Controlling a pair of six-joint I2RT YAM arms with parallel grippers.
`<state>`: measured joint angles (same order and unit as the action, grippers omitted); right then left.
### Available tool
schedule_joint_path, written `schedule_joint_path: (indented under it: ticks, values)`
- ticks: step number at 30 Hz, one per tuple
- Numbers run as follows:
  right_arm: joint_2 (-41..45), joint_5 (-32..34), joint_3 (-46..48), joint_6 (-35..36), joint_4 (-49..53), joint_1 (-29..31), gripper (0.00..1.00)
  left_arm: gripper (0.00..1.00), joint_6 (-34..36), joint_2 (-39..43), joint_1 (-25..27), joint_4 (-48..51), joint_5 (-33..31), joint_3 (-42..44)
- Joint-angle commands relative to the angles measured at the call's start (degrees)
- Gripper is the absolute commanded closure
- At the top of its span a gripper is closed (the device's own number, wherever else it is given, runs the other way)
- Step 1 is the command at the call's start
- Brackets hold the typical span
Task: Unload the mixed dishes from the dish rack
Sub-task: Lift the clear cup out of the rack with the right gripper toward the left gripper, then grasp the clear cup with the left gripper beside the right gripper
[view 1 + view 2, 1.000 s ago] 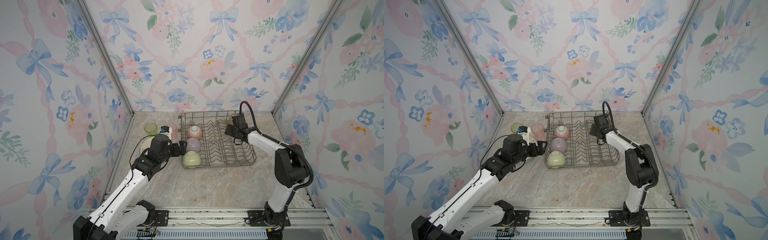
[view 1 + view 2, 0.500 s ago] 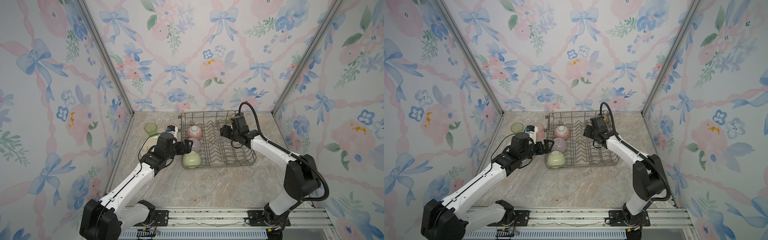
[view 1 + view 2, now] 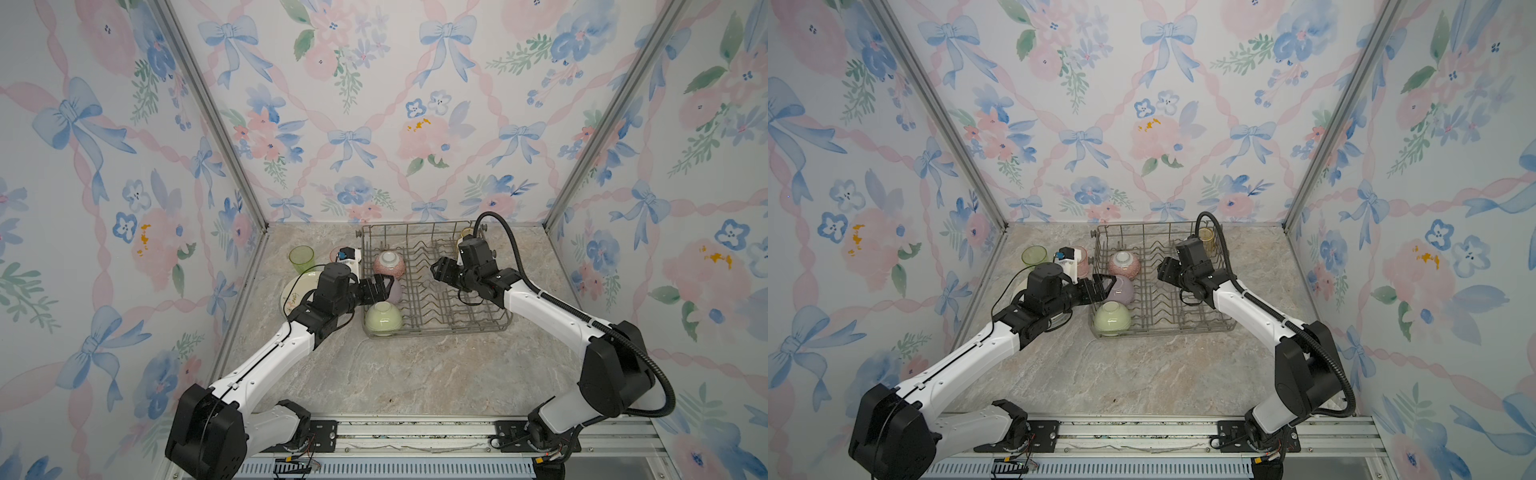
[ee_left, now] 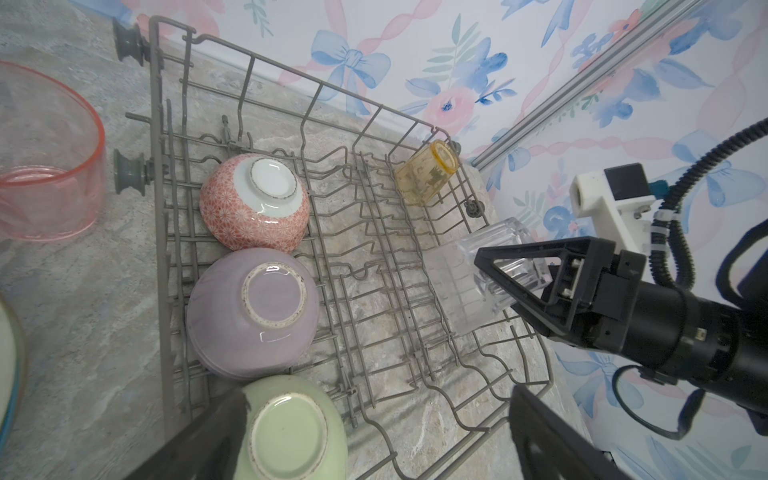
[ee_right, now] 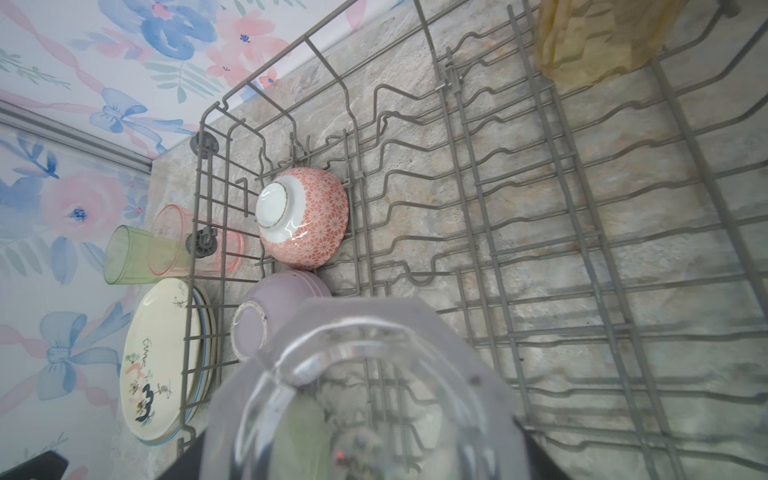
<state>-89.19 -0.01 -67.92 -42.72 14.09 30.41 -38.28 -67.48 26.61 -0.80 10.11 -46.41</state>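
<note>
"Left wrist view settles it for me: the right gripper (image 4: 498,282) has its jaws clamped on the sides of a clear tumbler (image 4: 459,291), and the glass keeps them fairly far apart."

"Where is it holding that?"

"Above the tines of the dish rack (image 4: 160,232), to the right of the bowls, with the tumbler tilted. Whether its lower end touches the wires, I can't tell from here."

"And the other arm?"

"In both top views the left gripper (image 3: 381,289) (image 3: 1102,289) hangs at the rack's left edge. Its jaws are spread as wide as they go with nothing between them, just beside the lilac bowl (image 3: 1123,291). I can't say if it touches."

"What's in the rack?"

"Three bowls sit upside down in a line down the left side: the pink bowl (image 4: 253,203) at the back, the lilac one in the middle, and the green bowl (image 4: 291,432) nearest the front. An amber tumbler (image 4: 426,172) leans in the far right corner."

"And outside it?"

"Everything else is on the marble counter (image 3: 415,374), left of the rack. A green tumbler (image 3: 301,258) and a pink tumbler (image 4: 45,166) stand side by side. The plates (image 5: 162,361) are stacked just in front of them, with a cream one on top."
</note>
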Motion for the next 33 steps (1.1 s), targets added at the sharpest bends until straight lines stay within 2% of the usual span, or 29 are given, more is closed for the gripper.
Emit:
schedule_joint_path:
  ticks: [1, 5, 7, 13, 33]
  values:
    - [2.91, -2.11, 1.08, -2.93, -3.24, 1.21, 0.46, 0.02, -1.13, -0.36, 0.24, -3.07, 1.01, 0.82]
    - [4.1, -3.52, 1.65, -4.68, -4.94, 2.49, 0.46, 0.04, -2.33, -0.74, 0.2, -6.92, 2.31, 1.57]
    - [4.62, -4.19, 1.65, -5.62, -5.56, 2.96, 0.46, 0.11, -2.97, -1.23, 0.22, -8.65, 4.25, 1.52]
    - [5.9, -5.96, 1.61, -8.2, -7.7, 3.89, 0.46, 0.16, -6.5, -2.52, 0.25, -14.59, 9.87, 2.32]
    - [6.23, -10.76, 0.62, -13.41, -13.63, 5.44, 0.46, 0.19, -11.81, -8.24, 0.17, -26.96, 18.36, 2.36]
